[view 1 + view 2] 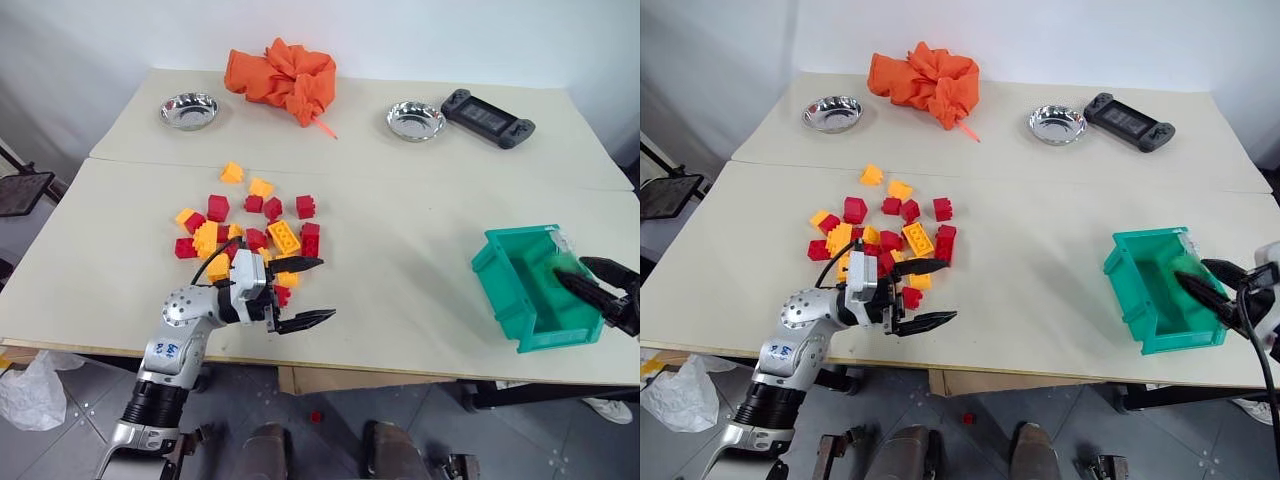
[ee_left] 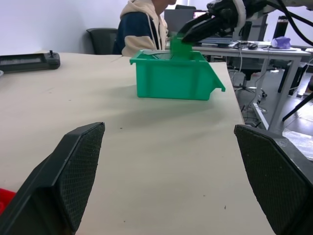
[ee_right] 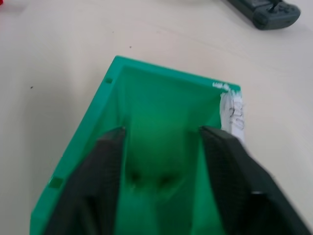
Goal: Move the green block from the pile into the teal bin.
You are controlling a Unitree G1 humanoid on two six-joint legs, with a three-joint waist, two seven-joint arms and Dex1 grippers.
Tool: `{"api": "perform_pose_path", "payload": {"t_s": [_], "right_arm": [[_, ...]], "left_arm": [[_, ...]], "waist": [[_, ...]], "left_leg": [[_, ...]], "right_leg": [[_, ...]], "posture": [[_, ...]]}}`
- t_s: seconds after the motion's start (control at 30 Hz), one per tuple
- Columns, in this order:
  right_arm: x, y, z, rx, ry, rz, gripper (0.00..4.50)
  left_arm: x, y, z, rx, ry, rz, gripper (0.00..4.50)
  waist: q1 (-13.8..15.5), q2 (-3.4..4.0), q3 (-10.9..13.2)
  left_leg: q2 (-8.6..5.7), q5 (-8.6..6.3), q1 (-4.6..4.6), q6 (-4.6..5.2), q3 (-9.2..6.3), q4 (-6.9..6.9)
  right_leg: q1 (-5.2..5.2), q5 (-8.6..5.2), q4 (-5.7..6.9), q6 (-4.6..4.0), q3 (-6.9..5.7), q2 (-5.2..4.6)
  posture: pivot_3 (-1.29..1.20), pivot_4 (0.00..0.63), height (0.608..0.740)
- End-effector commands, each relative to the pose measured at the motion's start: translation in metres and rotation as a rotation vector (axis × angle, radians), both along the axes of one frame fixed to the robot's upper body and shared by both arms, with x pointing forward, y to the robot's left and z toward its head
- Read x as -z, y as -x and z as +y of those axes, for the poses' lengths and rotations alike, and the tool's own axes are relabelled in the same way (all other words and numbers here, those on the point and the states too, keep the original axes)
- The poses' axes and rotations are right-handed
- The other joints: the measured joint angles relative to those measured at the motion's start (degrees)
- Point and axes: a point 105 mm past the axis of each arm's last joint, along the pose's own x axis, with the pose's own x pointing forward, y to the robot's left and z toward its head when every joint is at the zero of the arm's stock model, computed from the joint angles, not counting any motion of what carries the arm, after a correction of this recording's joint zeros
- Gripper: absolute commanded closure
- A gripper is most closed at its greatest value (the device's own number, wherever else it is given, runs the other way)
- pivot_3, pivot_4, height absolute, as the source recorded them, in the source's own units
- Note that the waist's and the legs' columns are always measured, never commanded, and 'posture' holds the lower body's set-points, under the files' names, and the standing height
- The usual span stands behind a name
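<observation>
The teal bin (image 1: pixel 505 275) stands near the table's right front edge. My right gripper (image 1: pixel 592 282) reaches over it from the right, its fingers apart. In the left wrist view the green block (image 2: pixel 178 48) sits right at the tips of those fingers, just above the bin's (image 2: pixel 171 81) rim. I cannot tell if the fingers still touch it. The pile (image 1: pixel 250 235) of red and yellow-orange bricks lies left of centre. My left gripper (image 1: pixel 305 292) hovers at the pile's near edge, pointing right, open and empty.
Two steel bowls (image 1: pixel 188 110) (image 1: pixel 415 121), a crumpled orange cloth (image 1: pixel 283 78) and a dark game controller (image 1: pixel 488 118) lie along the far side. A person in a hoodie (image 2: pixel 142 27) sits beyond the table. Bare tabletop separates pile and bin.
</observation>
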Motion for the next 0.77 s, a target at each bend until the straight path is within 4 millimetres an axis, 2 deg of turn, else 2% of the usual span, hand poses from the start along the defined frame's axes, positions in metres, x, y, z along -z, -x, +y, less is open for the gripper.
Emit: {"api": "perform_pose_path", "payload": {"t_s": [0.03, 0.1, 0.27, 0.37, 0.47, 0.6, 0.67, 0.77], "right_arm": [[-0.023, 0.0, 0.003, -0.04, 0.041, -0.104, 0.59], [-0.035, -0.002, 0.015, -0.107, 0.056, -0.166, 0.03], [-0.045, -0.003, 0.077, -0.424, 0.048, -0.249, 0.03], [-0.037, -0.009, 0.121, -0.579, -0.003, -0.282, 0.03], [-0.02, -0.016, 0.155, -0.701, -0.095, -0.263, 0.03], [0.009, -0.026, 0.17, -0.739, -0.088, -0.215, 0.03], [0.03, -0.031, 0.169, -0.727, -0.042, -0.188, 0.03], [0.043, -0.034, 0.166, -0.719, -0.019, -0.183, 0.03]], "left_arm": [[-0.009, 0.0, 0.006, -0.027, -0.002, -0.043, 0.0], [-0.009, -0.002, 0.011, -0.047, -0.008, -0.042, 0.0], [-0.01, -0.014, 0.034, -0.172, -0.021, -0.047, 0.0], [-0.006, -0.022, 0.057, -0.301, -0.054, -0.01, 0.0], [-0.002, -0.02, 0.083, -0.407, -0.081, -0.007, 0.0], [0.002, -0.015, 0.106, -0.502, -0.12, -0.022, 0.0], [0.0, -0.009, 0.12, -0.568, -0.119, -0.035, 0.0], [-0.002, -0.004, 0.125, -0.615, -0.128, -0.054, 0.0]], "waist": [[-0.1, 0.0, 0.0], [-0.2, 0.01, 0.0], [-0.2, 0.02, 0.0], [-0.4, 0.0, 0.0], [-0.6, -0.01, 0.0], [-0.1, 0.0, 0.0], [0.0, 0.0, 0.0], [0.0, 0.0, 0.0]], "left_leg": [[0.0, 0.0, 0.0, 0.0, 0.0, 0.0], [0.0, 0.0, 0.01, 0.0, 0.0, -0.01], [0.01, 0.0, 0.01, 0.0, -0.01, -0.01], [0.04, 0.0, 0.02, -0.01, -0.03, -0.02], [0.03, 0.0, 0.01, -0.02, -0.04, -0.03], [0.02, -0.02, -0.03, -0.03, -0.04, -0.02], [0.01, -0.04, -0.03, -0.01, -0.04, -0.01], [0.02, -0.06, -0.03, -0.02, -0.04, -0.02]], "right_leg": [[0.0, 0.0, 0.0, 0.0, 0.0, 0.0], [-0.01, 0.0, 0.0, 0.0, 0.0, 0.0], [-0.01, 0.0, 0.01, 0.0, 0.0, 0.0], [-0.01, 0.0, 0.02, 0.0, -0.01, 0.01], [-0.03, 0.0, 0.02, 0.0, -0.02, 0.0], [-0.04, 0.0, 0.01, 0.0, -0.03, 0.0], [-0.02, 0.0, -0.02, 0.0, -0.05, 0.0], [-0.03, 0.0, -0.04, 0.0, -0.05, 0.0]], "posture": [[0.0, 0.15, 0.74], [0.0, 0.15, 0.74], [0.0, 0.15, 0.74], [0.0, 0.15, 0.74], [0.0, 0.15, 0.74], [0.0, 0.15, 0.74], [0.0, 0.15, 0.74], [0.0, 0.15, 0.74]]}}
